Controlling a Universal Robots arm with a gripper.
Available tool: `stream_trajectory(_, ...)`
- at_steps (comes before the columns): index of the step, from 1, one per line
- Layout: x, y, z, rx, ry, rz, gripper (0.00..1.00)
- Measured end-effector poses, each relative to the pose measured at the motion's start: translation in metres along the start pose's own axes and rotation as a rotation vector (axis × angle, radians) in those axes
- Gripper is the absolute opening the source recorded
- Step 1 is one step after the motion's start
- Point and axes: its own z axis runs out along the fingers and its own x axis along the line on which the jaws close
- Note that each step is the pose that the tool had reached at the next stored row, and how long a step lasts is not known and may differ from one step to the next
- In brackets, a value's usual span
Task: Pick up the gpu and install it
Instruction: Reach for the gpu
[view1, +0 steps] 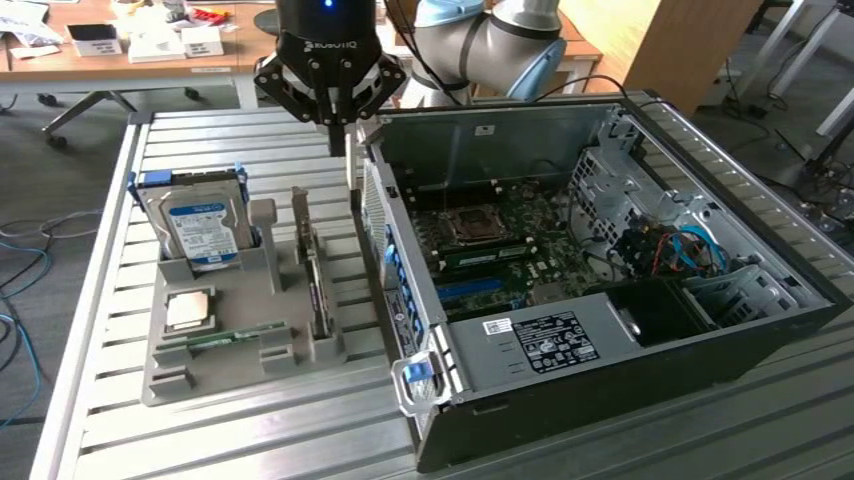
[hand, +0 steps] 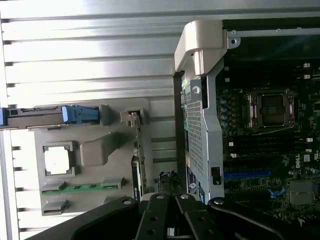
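The gpu stands on edge in a slot of the grey parts holder, with its silver bracket end toward the far side. In the wrist view it appears edge-on as a thin strip. My gripper hangs above the table, over the gap between the holder and the open computer case. It is higher than the card and a little toward the case from it. Its fingers are shut together with nothing between them and do not touch the card.
The holder also carries a silver, blue-labelled hard drive, a CPU chip and a green RAM stick. The case lies open with its motherboard and blue slot exposed. The case's rear wall stands close beside the holder.
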Motion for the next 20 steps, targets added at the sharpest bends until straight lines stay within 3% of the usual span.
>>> stream_trajectory(8, 0.003, -0.0002, -0.0001, 0.0, 0.0, 0.0, 0.11)
stream_trajectory(20, 0.025, -0.0019, -0.0006, 0.0, 0.0, 0.0, 0.11)
